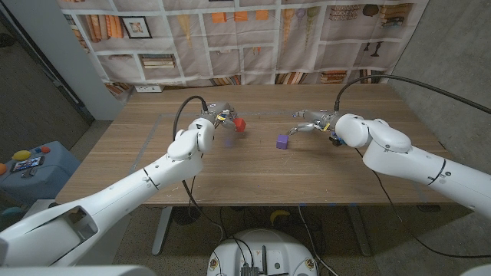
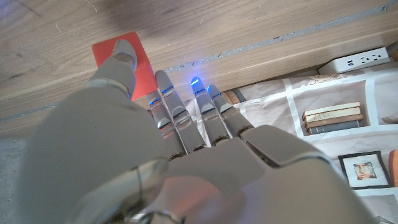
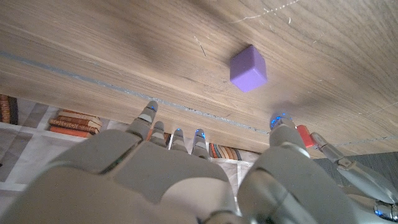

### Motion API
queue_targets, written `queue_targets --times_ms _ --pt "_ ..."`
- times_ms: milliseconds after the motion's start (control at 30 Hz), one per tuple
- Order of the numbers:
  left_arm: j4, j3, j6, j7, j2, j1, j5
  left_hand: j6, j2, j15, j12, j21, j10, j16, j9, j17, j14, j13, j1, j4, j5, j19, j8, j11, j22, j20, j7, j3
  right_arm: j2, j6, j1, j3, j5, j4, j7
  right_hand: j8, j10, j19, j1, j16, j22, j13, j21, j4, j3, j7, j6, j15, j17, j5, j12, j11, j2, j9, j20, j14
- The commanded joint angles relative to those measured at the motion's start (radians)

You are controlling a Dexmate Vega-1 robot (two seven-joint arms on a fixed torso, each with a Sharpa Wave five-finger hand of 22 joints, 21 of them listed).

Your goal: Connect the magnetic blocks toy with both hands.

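Two-handed joining of magnetic blocks, pick-up stage. The red block (image 1: 240, 123) is held above the wooden table (image 1: 253, 172) left of centre, at the fingertips of the left hand (image 1: 219, 119); the purple block (image 1: 282, 141) lies free near the middle, well apart from the red one.

Step in hand, as judged: the left hand is holding the red block, while the right hand (image 1: 311, 123) hovers just right of and beyond the purple block without touching it. The blocks are not yet joined.

Fingers. In the left wrist view the left hand's thumb (image 2: 123, 59) lies against the red block's face and the other fingers reach out straight beside it; the block is held, not only touched. In the right wrist view the right hand's fingers (image 3: 147, 114) are spread and hold nothing, with the purple block lying beyond the fingertips.

Next move, as judged: the right hand must come down over the purple block and grip it, the left must keep hold of the red one, and the two must then be brought face to face.
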Motion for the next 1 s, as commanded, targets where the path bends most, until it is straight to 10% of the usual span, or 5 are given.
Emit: queue_targets --times_ms 33,1000 --pt "-0.029 0.018 0.049 0.022 0.002 0.005 -0.028 0.086 0.012 -0.168 -0.002 -0.002 0.006 -0.006 0.016 0.006 -0.006 0.005 0.000 -0.002 0.007 -0.005 0.007 0.004 0.004 0.000 -0.020 -0.003 0.036 -0.042 0.004 -0.043 -0.096 -0.017 0.063 0.010 -0.016 0.003 0.014 0.002 0.005 0.004 0.005 0.003 0.008 0.002 -0.007 0.005 0.002 0.009 0.001 0.005 0.001 0.006 0.009 -0.007" --pt "-0.078 0.025 0.066 0.082 0.039 0.037 -0.073 0.090 0.021 -0.168 -0.005 -0.001 0.011 -0.007 0.017 0.007 -0.006 0.010 -0.002 0.000 0.007 -0.008 0.005 0.004 0.004 0.000 -0.020 -0.014 0.153 -0.002 -0.009 -0.098 -0.222 0.117 0.024 0.035 -0.018 0.033 0.075 0.018 0.004 0.014 0.016 0.002 0.025 -0.026 0.003 0.007 0.001 0.017 0.019 0.015 -0.005 0.017 -0.013 0.010"
